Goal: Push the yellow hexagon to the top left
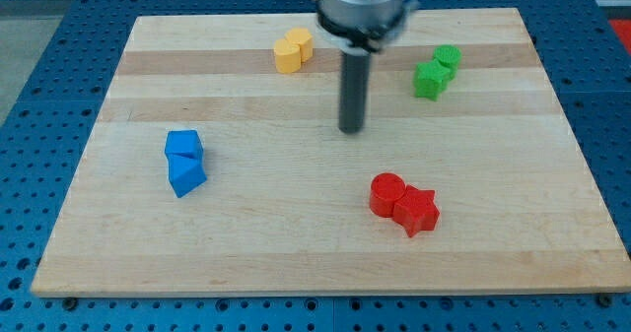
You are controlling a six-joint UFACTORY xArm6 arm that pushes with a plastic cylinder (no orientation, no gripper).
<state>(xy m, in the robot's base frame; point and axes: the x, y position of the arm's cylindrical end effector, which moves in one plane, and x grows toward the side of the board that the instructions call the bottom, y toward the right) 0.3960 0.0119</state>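
Observation:
Two yellow blocks touch near the view's top, left of centre: one [301, 42] at the upper right looks like the hexagon, the other [287, 56] sits at its lower left. My tip [351, 130] rests on the board near the middle, below and to the right of the yellow pair, well apart from it. The dark rod rises from the tip to the arm's grey end at the view's top.
The wooden board [296, 263] lies on a blue perforated table. Two blue blocks [184, 161] touch at the left. A red cylinder [386, 192] and a red star [417, 211] touch at the lower right. Two green blocks [437, 71] touch at the upper right.

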